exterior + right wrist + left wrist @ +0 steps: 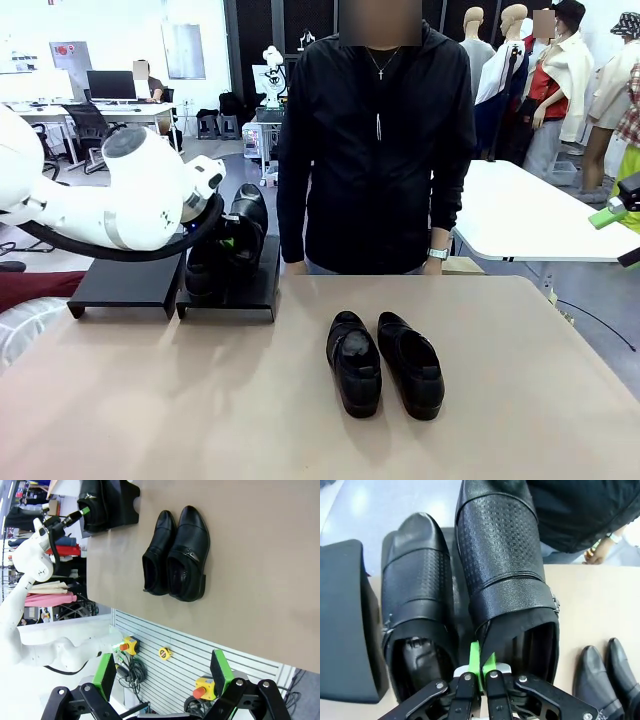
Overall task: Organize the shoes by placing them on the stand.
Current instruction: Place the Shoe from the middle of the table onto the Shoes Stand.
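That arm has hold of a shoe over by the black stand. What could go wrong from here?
1. The left gripper pinches the held shoe only by the thin edge of its opening, so it might slip or swing.
2. That shoe is close beside the other shoe on the stand; a sideways move could knock that one off.
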Controlling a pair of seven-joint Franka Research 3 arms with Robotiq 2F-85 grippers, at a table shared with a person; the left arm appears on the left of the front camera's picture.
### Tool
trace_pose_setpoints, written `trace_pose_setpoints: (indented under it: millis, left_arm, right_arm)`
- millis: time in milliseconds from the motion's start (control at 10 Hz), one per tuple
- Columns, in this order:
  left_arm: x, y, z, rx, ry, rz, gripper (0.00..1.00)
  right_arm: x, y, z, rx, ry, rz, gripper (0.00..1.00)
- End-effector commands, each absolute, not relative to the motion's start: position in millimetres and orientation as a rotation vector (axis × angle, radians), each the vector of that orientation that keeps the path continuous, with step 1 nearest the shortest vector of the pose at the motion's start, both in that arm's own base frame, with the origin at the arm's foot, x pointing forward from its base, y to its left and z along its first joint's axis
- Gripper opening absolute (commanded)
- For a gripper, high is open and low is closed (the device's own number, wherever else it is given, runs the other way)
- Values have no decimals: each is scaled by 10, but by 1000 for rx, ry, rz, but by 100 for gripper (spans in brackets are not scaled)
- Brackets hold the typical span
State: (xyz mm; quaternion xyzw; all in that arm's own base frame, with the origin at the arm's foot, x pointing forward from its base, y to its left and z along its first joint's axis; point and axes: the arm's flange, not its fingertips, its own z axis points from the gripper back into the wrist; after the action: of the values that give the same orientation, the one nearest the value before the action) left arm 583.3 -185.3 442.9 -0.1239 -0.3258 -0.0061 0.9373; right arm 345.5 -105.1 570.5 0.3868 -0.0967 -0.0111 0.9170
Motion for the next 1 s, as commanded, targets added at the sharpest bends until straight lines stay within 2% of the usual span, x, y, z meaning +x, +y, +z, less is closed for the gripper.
trace_pose_setpoints:
  millis: [0,200,300,400,700,900]
  left_arm:
    - [5856,-1952,4421,-246,-645,1,0]
    - [5859,-1957,4395,-245,-613,6,0]
    - [5856,-1960,4401,-245,-595,6,53]
    - [5844,-1959,4424,-241,-598,17,100]
    - [5745,-1963,4547,-256,-621,10,100]
    - [5467,-1997,4810,-285,-628,-37,100]
  right_arm:
    - [3446,-1067,5710,788,-199,-10,100]
    - [3446,-1067,5710,788,-199,-10,100]
    - [3446,-1067,5710,788,-199,-10,100]
    - [3446,-1067,5710,788,-199,-10,100]
    - [3446,-1067,5710,788,-199,-10,100]
    - [3446,-1067,5710,788,-199,-10,100]
